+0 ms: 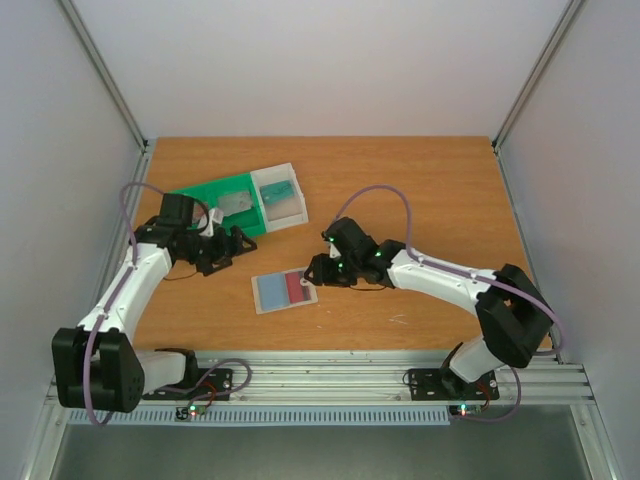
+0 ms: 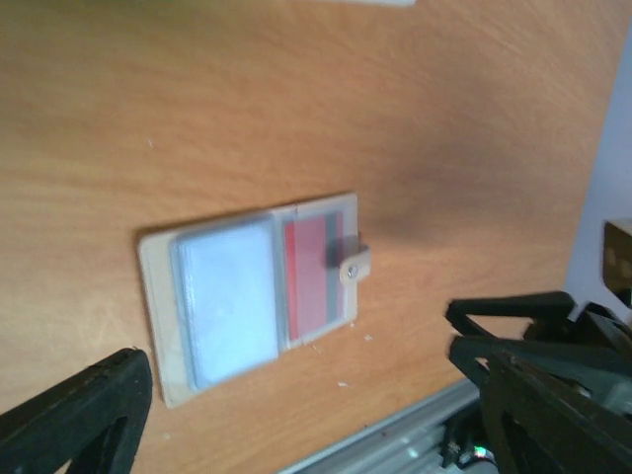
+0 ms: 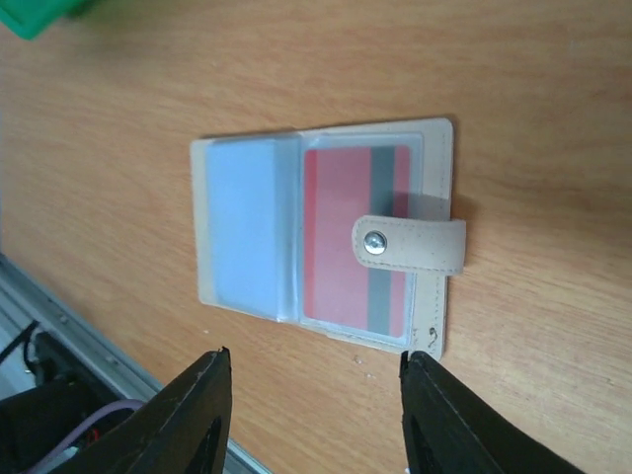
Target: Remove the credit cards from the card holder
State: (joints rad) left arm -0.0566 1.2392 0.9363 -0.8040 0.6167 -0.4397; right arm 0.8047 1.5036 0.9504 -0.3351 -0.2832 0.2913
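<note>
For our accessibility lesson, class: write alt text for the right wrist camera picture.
An open card holder lies flat on a wooden table, a red card in one pocket under its tab. The right claw hangs open at the bottom edge, touching nothing.

Open holder (image 3: pixel 203 237) lies flat on the counter (image 3: pixel 513 79), a red card (image 3: pixel 336 237) under its tab (image 3: pixel 415 245); gripper (image 3: pixel 314 360) fingers spread, empty, beside its edge.

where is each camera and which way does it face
top external: above and behind, looking down at the table; left arm, right arm show.
left wrist: by the left gripper, facing the card holder; own fingers show.
right wrist: by the right gripper, facing the card holder; own fingers show.
both wrist views share the red card.
</note>
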